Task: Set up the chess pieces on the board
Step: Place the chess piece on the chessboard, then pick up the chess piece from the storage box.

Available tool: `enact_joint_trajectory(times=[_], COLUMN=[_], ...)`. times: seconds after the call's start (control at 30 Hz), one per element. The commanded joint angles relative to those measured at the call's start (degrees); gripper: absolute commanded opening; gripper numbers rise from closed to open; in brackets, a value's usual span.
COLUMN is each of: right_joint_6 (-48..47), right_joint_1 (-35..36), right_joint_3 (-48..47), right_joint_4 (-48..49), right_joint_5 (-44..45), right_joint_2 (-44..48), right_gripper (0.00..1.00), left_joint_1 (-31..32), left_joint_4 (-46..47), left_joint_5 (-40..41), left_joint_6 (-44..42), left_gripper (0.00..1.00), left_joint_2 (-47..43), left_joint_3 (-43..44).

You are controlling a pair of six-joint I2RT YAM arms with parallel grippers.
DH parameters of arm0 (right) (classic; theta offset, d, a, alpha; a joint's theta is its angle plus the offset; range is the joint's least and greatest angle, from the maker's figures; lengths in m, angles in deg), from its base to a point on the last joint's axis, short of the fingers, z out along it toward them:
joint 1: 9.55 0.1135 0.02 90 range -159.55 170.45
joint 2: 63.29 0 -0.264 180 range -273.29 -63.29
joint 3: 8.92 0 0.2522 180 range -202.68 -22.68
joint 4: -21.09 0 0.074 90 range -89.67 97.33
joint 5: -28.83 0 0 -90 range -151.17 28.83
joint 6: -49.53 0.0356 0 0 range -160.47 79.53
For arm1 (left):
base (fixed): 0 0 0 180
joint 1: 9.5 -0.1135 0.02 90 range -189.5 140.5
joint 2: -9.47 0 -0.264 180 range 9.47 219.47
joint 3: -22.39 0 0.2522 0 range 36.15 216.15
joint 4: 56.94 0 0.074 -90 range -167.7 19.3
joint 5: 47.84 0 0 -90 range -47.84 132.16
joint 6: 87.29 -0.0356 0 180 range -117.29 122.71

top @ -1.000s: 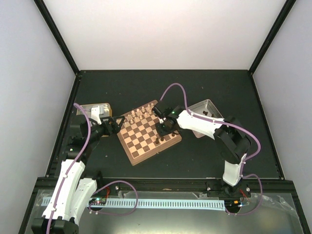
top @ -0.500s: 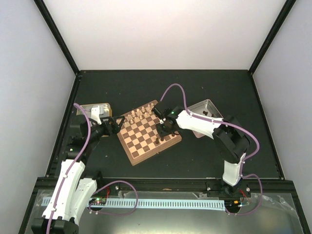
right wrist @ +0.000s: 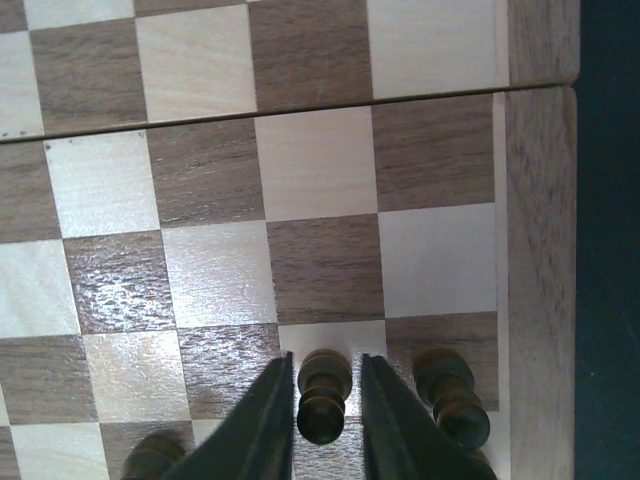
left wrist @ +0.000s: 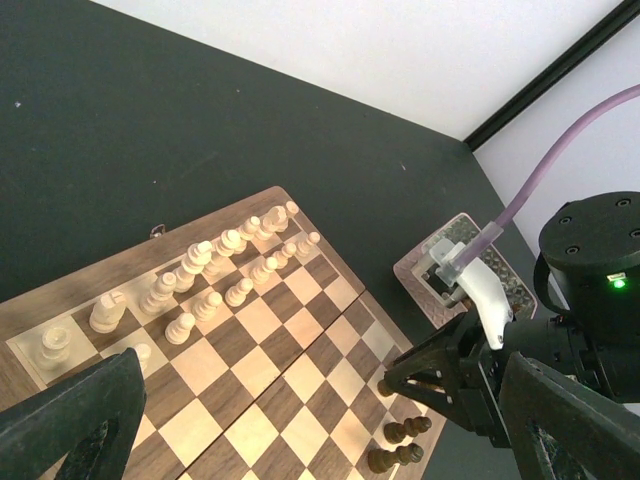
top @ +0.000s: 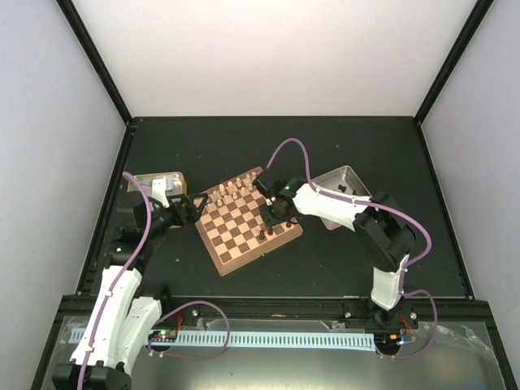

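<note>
**Right wrist view: right gripper (right wrist: 324,362) straddled a dark piece (right wrist: 323,398) on the board (right wrist: 210,190)**

The two fingers (right wrist: 268,425) of the right gripper stood on either side of the dark piece, very close to it, with only slivers of gap showing. They were not pinching it. The piece stood upright on a pale square, one square in from the board's rim. A second dark piece (right wrist: 448,392) stood just beside it on the neighbouring dark square at the rim. A third dark piece (right wrist: 152,458) showed partly at the lower left of the view.

In the top external view, the board lay turned at an angle near the middle of the black table (top: 244,146). The cream pieces (top: 231,192) stood in two rows along its far-left edge. The dark ones stood at the opposite edge, under the right gripper. A silver tin (top: 345,177) lay behind the right arm, apart from the board, and a gold tin (top: 158,180) lay near the table's left edge.

The left gripper (top: 192,210) hovered just off the board's left corner, between the gold tin and the board. In the left wrist view its fingers (left wrist: 80,420) were spread wide with nothing held between them.
</note>
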Motion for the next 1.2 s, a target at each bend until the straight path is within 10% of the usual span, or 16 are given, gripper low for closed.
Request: enact_joint_trajectory(times=[0.0,0.4,0.67,1.17], right_joint_6=[0.00,4.48,7.77,-3.80], right_joint_1=[0.21,-1.82,-15.98,-33.39], right_joint_3=[-1.35,-2.11,6.34,3.62], right_joint_4=[-0.29,0.55,3.88,6.21], right_joint_5=[-0.55,7.98,9.94,6.60], right_joint_2=[-0.74,10.31,17.75,3.89], right_gripper=[0.23,0.27,0.27,0.26], left_joint_1=[0.11,0.11,0.13,0.08], left_joint_4=[0.34,-0.25,0.37,0.92], left_joint_5=[-0.95,-1.85,-1.72,-1.63], left_joint_6=[-0.23,-0.05,-0.20,-0.45], left_gripper=[0.99,0.99,0.99,0.99], left_joint_2=[-0.10,-0.54,-0.44,0.93], left_joint_3=[0.60,1.84,1.52,1.76])
